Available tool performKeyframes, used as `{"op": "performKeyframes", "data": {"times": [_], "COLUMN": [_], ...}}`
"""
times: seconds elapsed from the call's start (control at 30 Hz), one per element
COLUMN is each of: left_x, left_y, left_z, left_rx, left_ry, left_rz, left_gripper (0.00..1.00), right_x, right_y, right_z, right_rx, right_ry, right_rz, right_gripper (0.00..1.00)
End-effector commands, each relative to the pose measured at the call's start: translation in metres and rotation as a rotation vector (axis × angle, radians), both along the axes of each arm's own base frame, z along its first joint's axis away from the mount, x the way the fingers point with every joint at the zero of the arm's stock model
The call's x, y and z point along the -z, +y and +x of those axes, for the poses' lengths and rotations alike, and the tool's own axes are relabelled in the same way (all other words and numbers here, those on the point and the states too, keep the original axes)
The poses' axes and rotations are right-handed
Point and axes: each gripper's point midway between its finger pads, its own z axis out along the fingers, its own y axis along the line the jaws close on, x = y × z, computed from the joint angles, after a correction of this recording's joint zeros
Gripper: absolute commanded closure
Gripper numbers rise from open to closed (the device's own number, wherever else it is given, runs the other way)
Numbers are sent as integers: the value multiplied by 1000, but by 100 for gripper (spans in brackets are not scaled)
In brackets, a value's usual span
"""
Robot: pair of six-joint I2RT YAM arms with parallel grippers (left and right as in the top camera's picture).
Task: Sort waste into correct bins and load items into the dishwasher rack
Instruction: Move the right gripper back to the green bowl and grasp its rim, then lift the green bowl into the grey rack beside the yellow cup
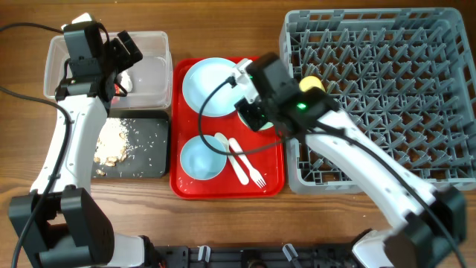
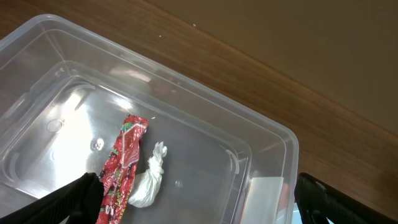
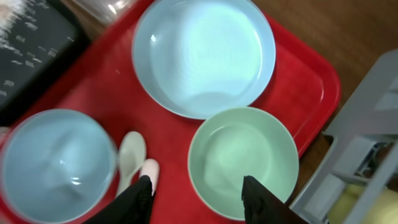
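The red wrapper and white scrap lie inside the clear tub, seen in the left wrist view. My left gripper is open above them. Beige crumbs lie in the black tray. My right gripper is open high above the mint green bowl, one finger over its rim. The pale blue plate, pale blue bowl, spoon and fork lie on the red tray. The yellow cup stands in the grey rack.
The red serving tray sits between the bins and the rack. My right arm reaches across the rack's left edge. Bare wooden table lies in front of the tray and rack.
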Motion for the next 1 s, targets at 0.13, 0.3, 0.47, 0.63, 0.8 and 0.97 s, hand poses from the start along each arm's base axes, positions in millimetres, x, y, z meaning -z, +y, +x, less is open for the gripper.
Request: {"op": "performKeyframes", "data": {"times": [0.13, 0.3, 0.47, 0.63, 0.8, 0.97], "left_x": [-4, -4, -4, -4, -4, -4], "left_y": [2, 2, 2, 2, 2, 2], "left_z": [0, 0, 0, 0, 0, 0], "left_rx": [-11, -10, -11, -11, -10, -10], "left_ry": [-11, -11, -11, -11, -11, -11], "left_rz": [-4, -4, -4, -4, -4, -4], "left_gripper": [0, 0, 0, 0, 0, 0], "right_x": [82, 122, 135, 137, 142, 148], "right_y": [7, 5, 6, 4, 0, -3], "right_z": [22, 18, 9, 7, 1, -3], "right_rx": [7, 3, -12, 16, 15, 15], "right_ry": [82, 160, 206, 225, 242, 253], "right_rz": [-125, -178, -169, -165, -179, -189], "right_gripper": [57, 63, 66, 73, 78, 82]}}
